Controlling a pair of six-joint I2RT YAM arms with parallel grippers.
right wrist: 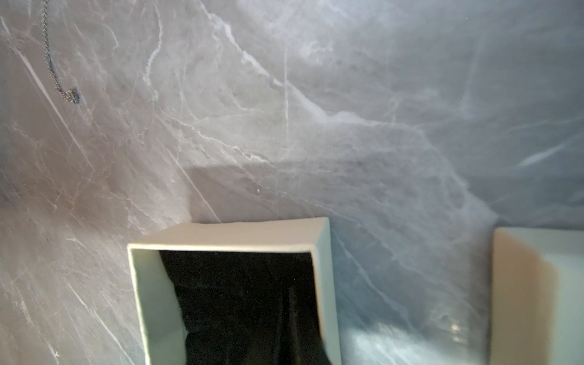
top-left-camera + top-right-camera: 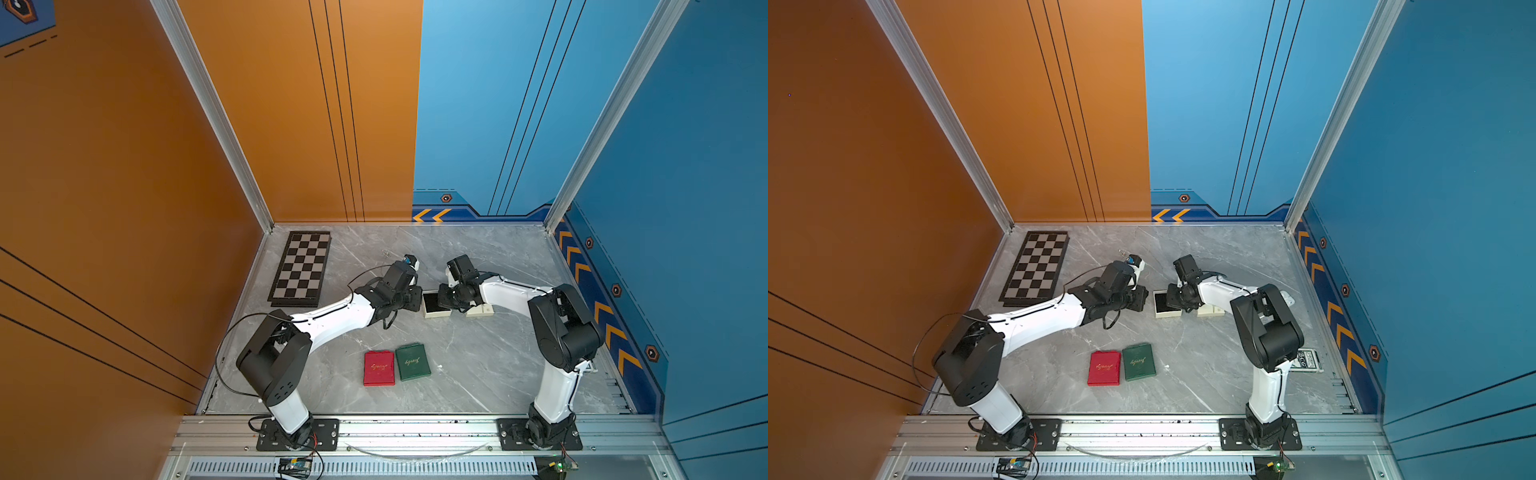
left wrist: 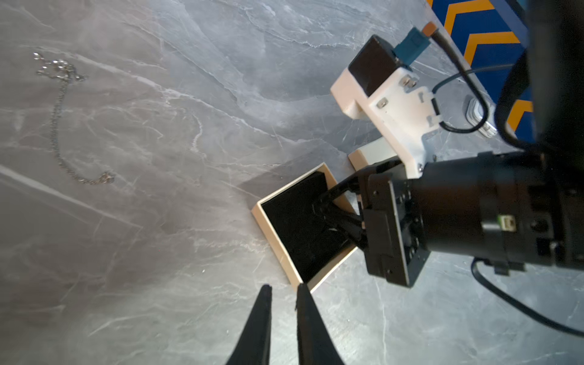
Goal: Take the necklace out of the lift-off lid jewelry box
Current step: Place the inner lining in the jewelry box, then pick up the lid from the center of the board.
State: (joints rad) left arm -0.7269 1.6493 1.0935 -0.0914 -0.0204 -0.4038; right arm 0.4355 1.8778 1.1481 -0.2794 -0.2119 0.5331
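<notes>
Lying on the table (image 3: 189,94), the necklace (image 3: 58,120) is out; left gripper (image 3: 284,286) slightly parted, empty; right gripper (image 3: 319,210), seemingly closed, steadies the box (image 1: 227,235).

Gold cursive script on red box (image 2: 379,368) and green box (image 2: 412,361), upside down, illegible, black print on white pack (image 2: 1310,360) by right edge of table (image 2: 1204,374), unreadable.

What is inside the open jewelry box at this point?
Inside the jewelry box: black lining and the tips of the right gripper. No chain shows there; the necklace lies on the table, apart from it. The lining under the gripper is covered.
</notes>
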